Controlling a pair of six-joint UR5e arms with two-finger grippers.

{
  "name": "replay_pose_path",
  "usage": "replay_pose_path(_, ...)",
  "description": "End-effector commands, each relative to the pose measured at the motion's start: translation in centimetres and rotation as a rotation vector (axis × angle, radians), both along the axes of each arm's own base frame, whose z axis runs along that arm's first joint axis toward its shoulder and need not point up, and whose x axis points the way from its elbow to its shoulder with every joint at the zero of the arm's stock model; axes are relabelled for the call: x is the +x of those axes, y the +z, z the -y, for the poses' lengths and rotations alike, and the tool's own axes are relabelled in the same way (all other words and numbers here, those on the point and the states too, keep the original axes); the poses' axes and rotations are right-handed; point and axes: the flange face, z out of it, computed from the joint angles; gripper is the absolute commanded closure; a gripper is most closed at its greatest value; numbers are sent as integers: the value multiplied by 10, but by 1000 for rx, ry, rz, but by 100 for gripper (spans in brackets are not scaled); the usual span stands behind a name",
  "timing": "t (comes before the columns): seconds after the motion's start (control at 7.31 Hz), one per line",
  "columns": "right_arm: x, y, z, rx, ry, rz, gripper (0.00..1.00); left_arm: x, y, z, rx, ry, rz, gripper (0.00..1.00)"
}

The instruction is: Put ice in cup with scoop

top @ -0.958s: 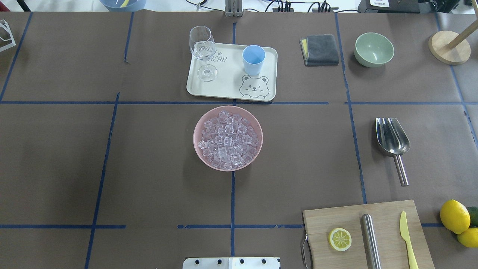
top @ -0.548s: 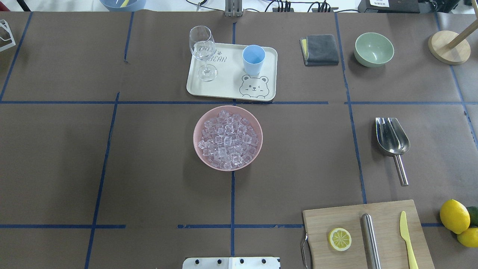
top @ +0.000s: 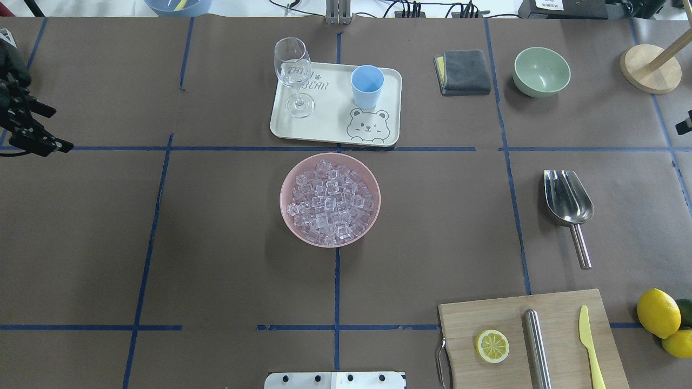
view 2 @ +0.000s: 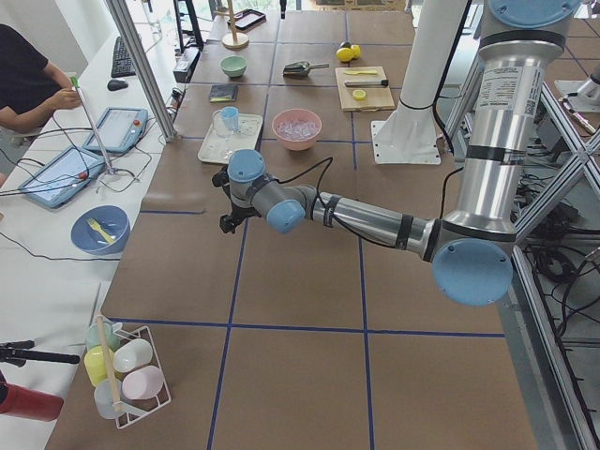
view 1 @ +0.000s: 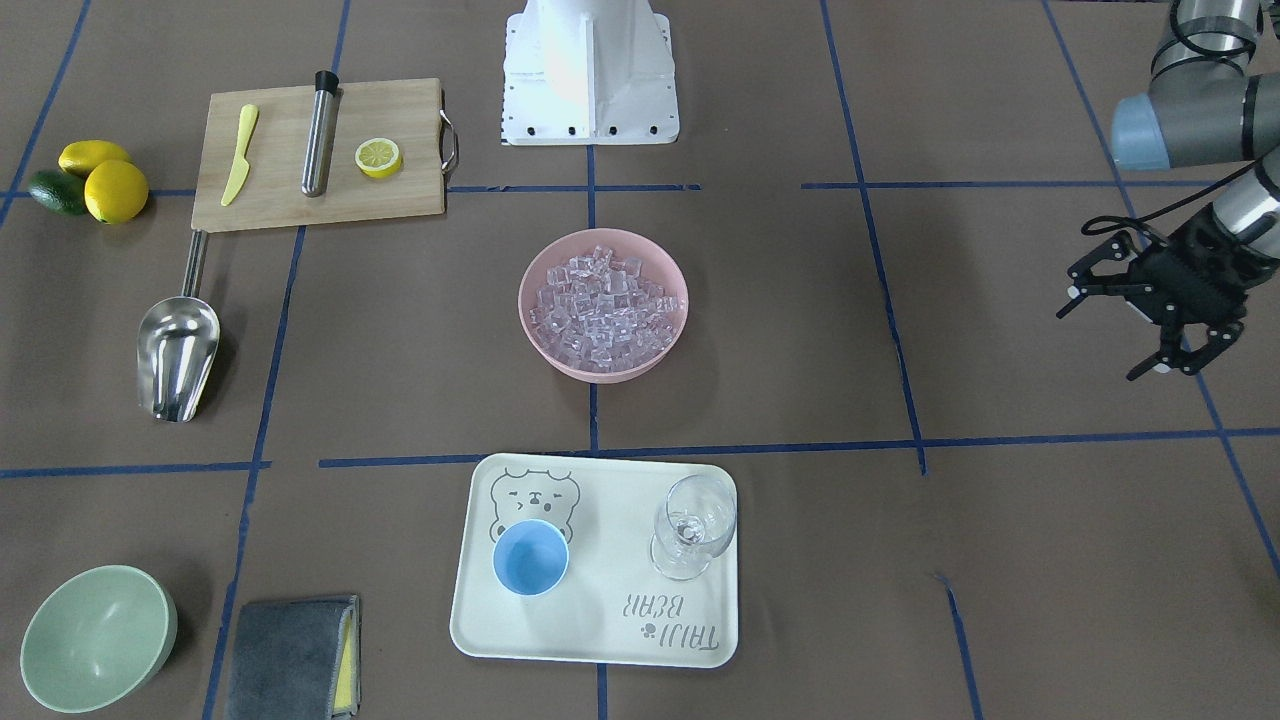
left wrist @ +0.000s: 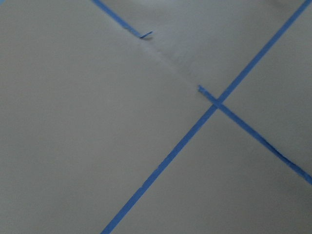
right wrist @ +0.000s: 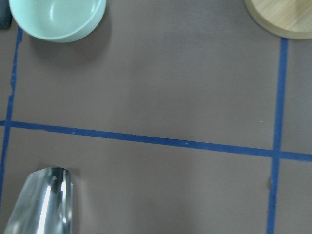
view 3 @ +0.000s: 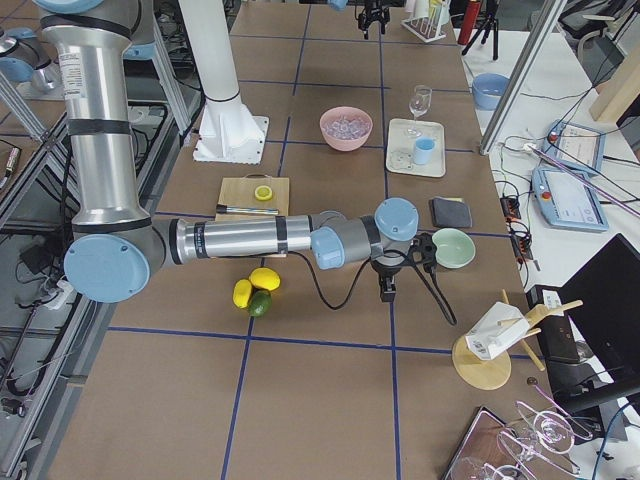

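Note:
The ice [top: 330, 200] is a heap of clear cubes in a pink bowl [top: 286, 216] at the table's middle. The light-blue cup [top: 367, 85] stands upright on a cream bear tray [top: 330, 111] behind the bowl. The steel scoop [top: 567, 200] lies flat on the right, handle toward the robot; its trough also shows in the right wrist view [right wrist: 44, 204]. My left gripper [top: 59, 129] is open and empty at the far left edge, far from all of them. Only a tip of my right gripper [top: 684, 125] shows at the right edge, beyond the scoop; it is open.
A wine glass [top: 294, 70] stands on the tray beside the cup. A grey cloth [top: 463, 71], a pale green bowl [top: 541, 71] and a wooden stand base [top: 649, 67] are at the back right. A cutting board [top: 486, 319] with steel tube [top: 537, 346], knife and lemon slice sits front right, lemons [top: 658, 313] beside it.
My left gripper has come into the overhead view at the left edge, and a tip of my right gripper at the right edge. The objects have not moved.

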Motion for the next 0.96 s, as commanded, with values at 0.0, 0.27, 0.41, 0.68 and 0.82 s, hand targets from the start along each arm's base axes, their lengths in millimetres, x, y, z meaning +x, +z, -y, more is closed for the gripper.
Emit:
replay_pose_path(0.0,-68,-45,-8,-35,49,-69,0,62,-44,-3,106,102,-59,0)
replay_pose_path(0.27,-79,-68,-15,-21,46,-52,0,123,-69,-24,156,201,-90,0)
replay_pose_path(0.41,-90,-73,-24,-39,46,-45,0,166,-87,-41,187,279,-114,0)
replay_pose_path(0.68,-108,-87,-38,-52,31,-26,0,205,-106,-66,265,351,-186,0)
replay_pose_path(0.82,-117,-89,-43,-65,26,-24,0,225,-122,-71,306,378,-221,0)
